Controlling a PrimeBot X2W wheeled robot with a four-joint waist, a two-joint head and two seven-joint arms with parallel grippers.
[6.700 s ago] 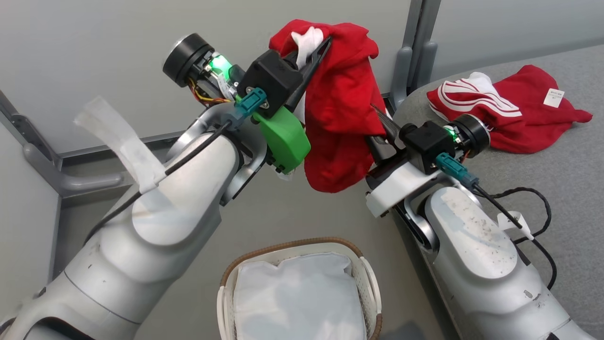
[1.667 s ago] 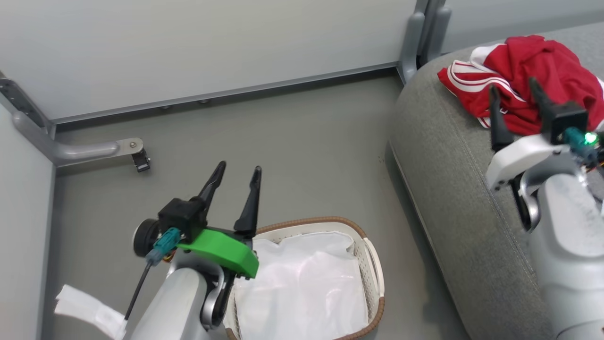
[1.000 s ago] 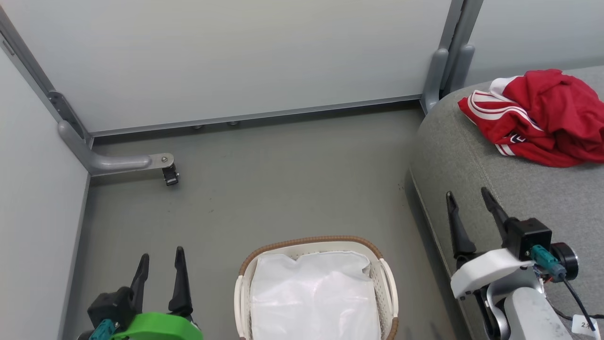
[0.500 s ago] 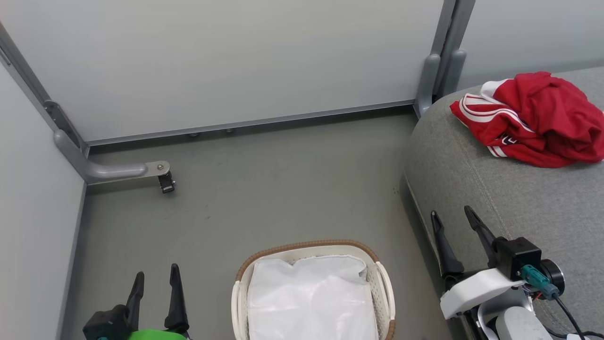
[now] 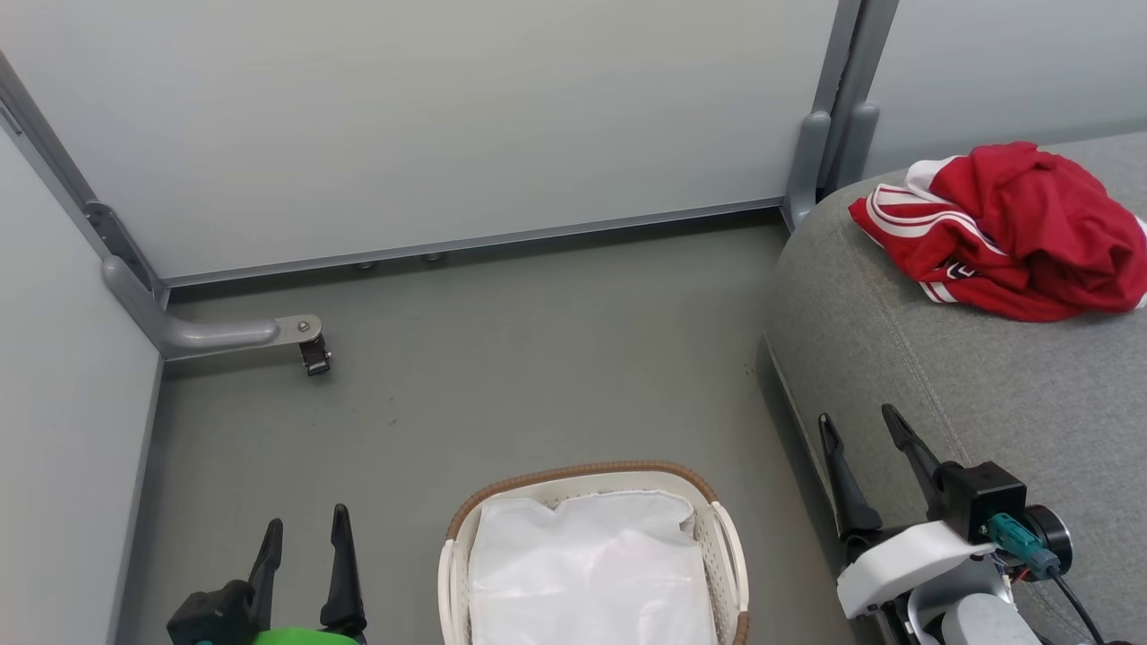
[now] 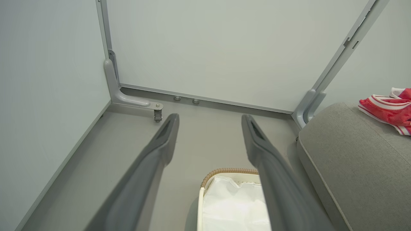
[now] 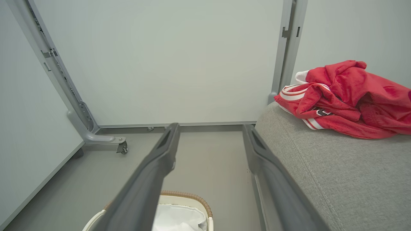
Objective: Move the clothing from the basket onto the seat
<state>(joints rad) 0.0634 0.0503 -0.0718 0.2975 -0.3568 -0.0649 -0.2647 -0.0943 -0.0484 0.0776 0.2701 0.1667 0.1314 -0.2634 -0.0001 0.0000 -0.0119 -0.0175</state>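
Since the moment when both grippers held a red garment aloft above the basket, that garment has come down onto the seat beside the other one, and both arms now sit low and empty. The clothing [image 5: 1004,228] — two red pieces with white stripes and trim — lies in one crumpled heap on the seat [image 5: 986,394], near its far rounded corner. It is well beyond the fingertips of the right gripper [image 5: 857,415] and off to their right. That gripper's two dark fingers stand spread apart with nothing between them, pointing along the seat's near edge. In the right wrist view the grey cushion's stitched seam runs just beside the right finger.

The basket [image 5: 582,473] stands on the floor [image 5: 538,358] between the two grippers, left of the right one and right of the left gripper [image 5: 307,518], apart from both. Inside it lies a plain white liner sheet [image 5: 591,573], rumpled.

The left gripper is likewise spread wide and holds nothing. Its fingers aim over bare floor toward a pale wall panel [image 5: 448,116] — and in the left wrist view a metal frame foot with a small caster [image 6: 157,115] shows just past the left fingertip.
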